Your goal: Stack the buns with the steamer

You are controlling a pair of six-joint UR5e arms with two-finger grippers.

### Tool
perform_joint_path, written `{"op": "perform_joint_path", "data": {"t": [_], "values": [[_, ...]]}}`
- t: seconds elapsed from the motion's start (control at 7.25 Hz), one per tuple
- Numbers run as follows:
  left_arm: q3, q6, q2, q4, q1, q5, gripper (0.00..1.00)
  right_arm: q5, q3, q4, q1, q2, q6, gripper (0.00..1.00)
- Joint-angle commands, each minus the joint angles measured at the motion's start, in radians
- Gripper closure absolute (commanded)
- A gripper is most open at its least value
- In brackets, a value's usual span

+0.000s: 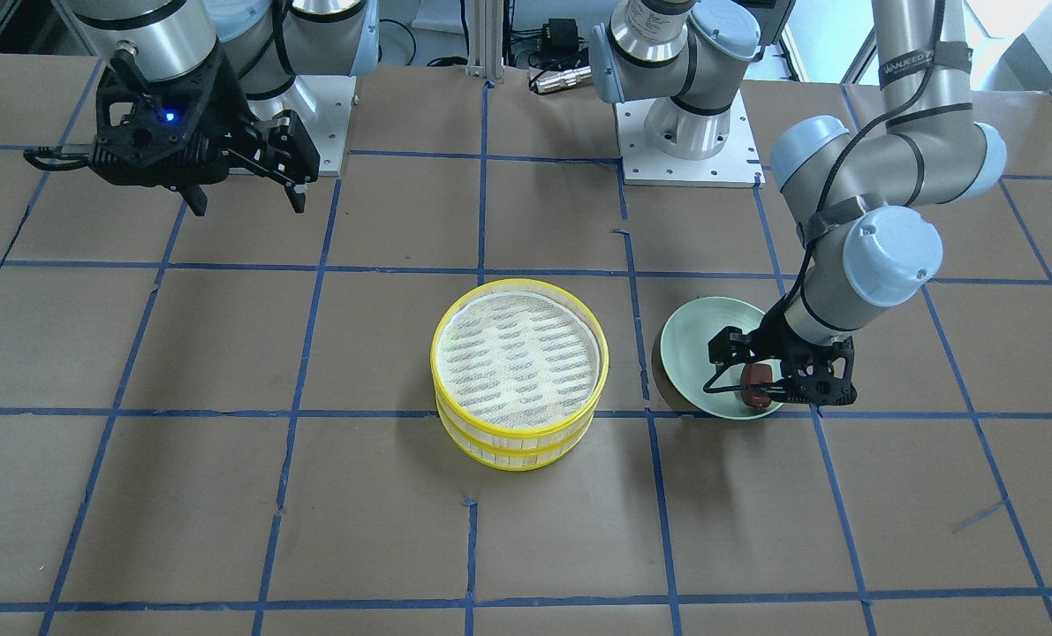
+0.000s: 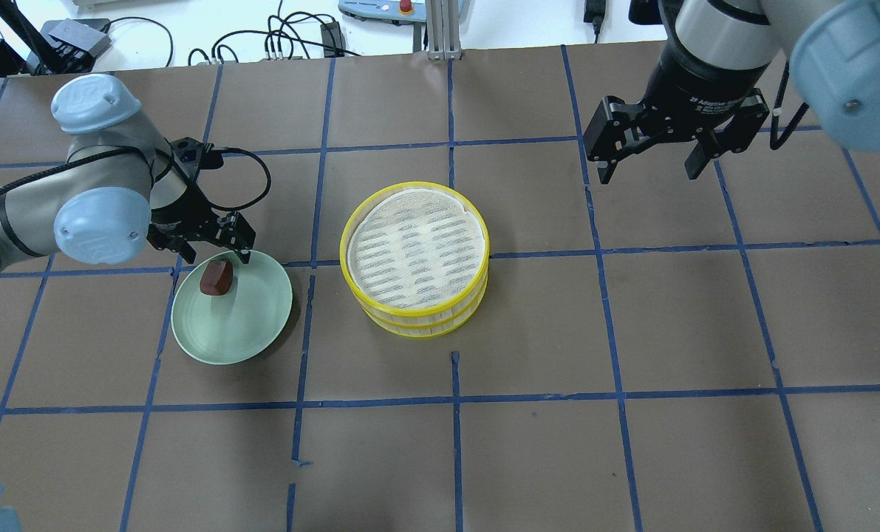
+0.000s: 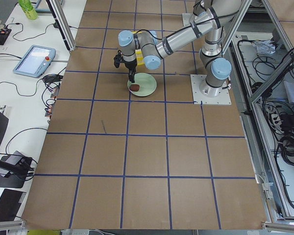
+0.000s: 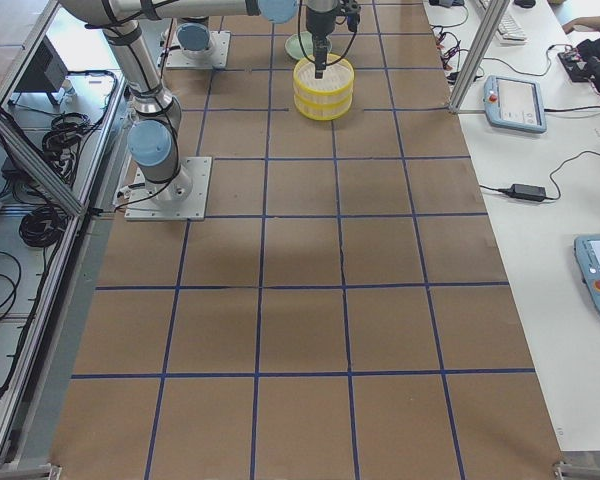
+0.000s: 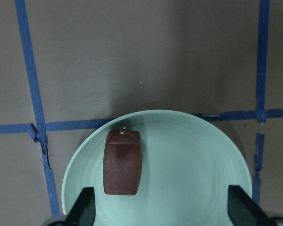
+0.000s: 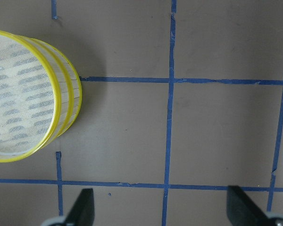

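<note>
One brown bun (image 2: 216,278) on green plate (image 2: 241,329)

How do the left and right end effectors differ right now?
Height: the left black two-finger end effector sits low over the pale green round plate; the right black two-finger end effector hangs higher over the brown table. Target: the dark reddish-brown glossy bun lies below the left one's span, untouched; only tabletop lies under the right one. Shared: both are open and empty.

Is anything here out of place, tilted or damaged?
Nothing serious. The steamer tiers sit level, stacked; the brown bun lies on the green plate near its rim. The blue tape is torn in places.
</note>
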Motion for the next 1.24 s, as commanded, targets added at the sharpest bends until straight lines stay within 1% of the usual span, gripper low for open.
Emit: {"op": "perform_joint_path", "data": {"t": [0.0, 0.14, 0.28, 0.41, 0.55, 0.69, 0.83, 0.97, 1.1], "values": [[-0.024, 0.000, -0.015, 0.019, 0.000, 0.075, 0.07, 0.001, -0.001, 0.000, 0.001, 0.000, 0.001, 0.00], [-0.025, -0.001, -0.024, 0.019, 0.000, 0.077, 0.08, 0.001, -0.003, -0.001, 0.001, 0.000, 0.003, 0.00], [-0.025, 0.002, -0.048, 0.022, 0.000, 0.078, 0.11, 0.001, -0.003, -0.001, 0.001, 0.000, 0.003, 0.00], [-0.025, 0.000, -0.064, 0.024, 0.000, 0.078, 0.24, 0.000, -0.003, 0.000, 0.001, 0.000, 0.003, 0.00], [-0.027, 0.002, -0.071, 0.024, 0.000, 0.083, 0.41, 0.001, -0.003, 0.000, 0.001, 0.000, 0.003, 0.00], [-0.027, 0.002, -0.074, 0.024, 0.000, 0.119, 0.74, 0.000, -0.003, 0.000, 0.001, 0.000, 0.003, 0.00], [-0.022, 0.005, -0.070, 0.024, 0.000, 0.126, 0.94, 0.000, -0.003, 0.000, 0.001, 0.000, 0.003, 0.00], [-0.010, 0.006, -0.056, 0.028, 0.000, 0.126, 0.99, 0.001, -0.004, 0.000, 0.001, 0.000, 0.003, 0.00], [-0.014, 0.006, -0.027, 0.044, -0.006, 0.128, 1.00, 0.001, -0.004, 0.000, 0.001, 0.000, 0.004, 0.00]]}}
